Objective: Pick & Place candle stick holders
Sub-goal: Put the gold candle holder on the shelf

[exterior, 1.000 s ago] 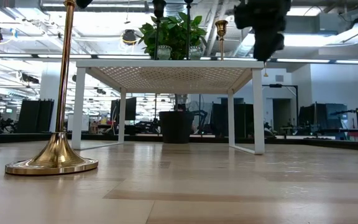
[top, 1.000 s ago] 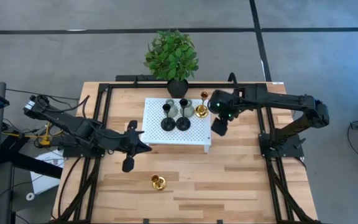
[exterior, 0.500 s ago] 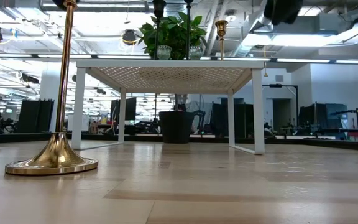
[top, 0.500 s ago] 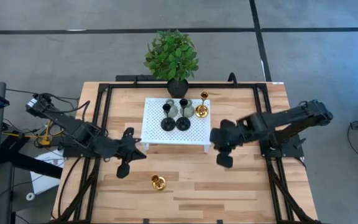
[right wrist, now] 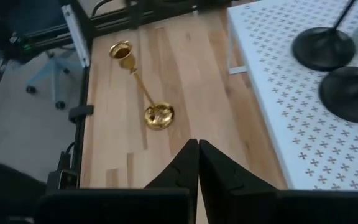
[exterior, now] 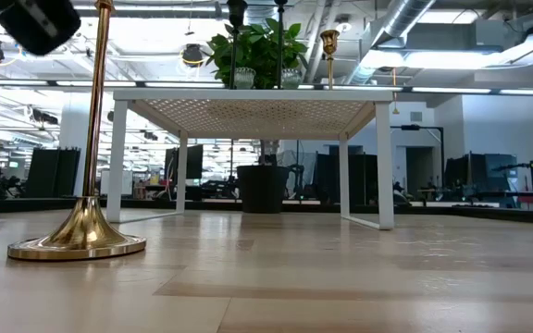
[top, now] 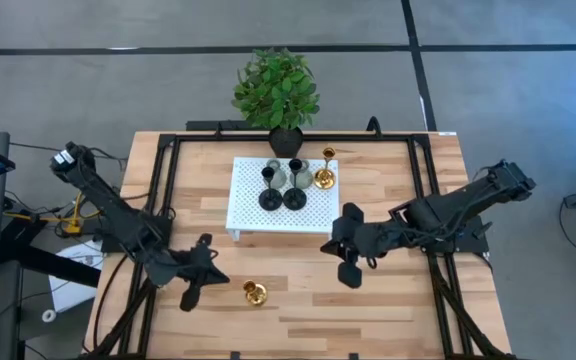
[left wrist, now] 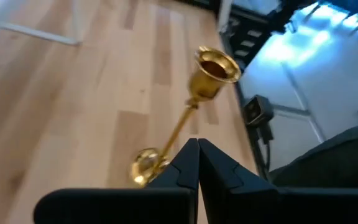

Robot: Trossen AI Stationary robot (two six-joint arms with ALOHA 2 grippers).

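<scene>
One gold candle stick holder (top: 255, 293) stands on the wooden table near its front edge, resting on its round base (left wrist: 144, 168). My left gripper (top: 190, 298) hangs shut just to its left, apart from it. My right gripper (top: 349, 278) is shut in front of the white platform (top: 258, 215), holding nothing. On the platform stand two black holders (top: 270, 196), two grey-green ones (top: 276, 172) and another gold one (top: 324, 178).
A potted green plant (top: 276, 88) stands behind the platform at the table's far edge. Black frame rails (top: 165, 190) run along the left and right sides of the table. Bare wood lies between the platform and the near edge.
My right gripper has left the platform's right end and gone toward the table's near edge, ending in front of the platform. My left gripper has also drawn toward the near edge and a little left, coming level with the gold holder on the table.
</scene>
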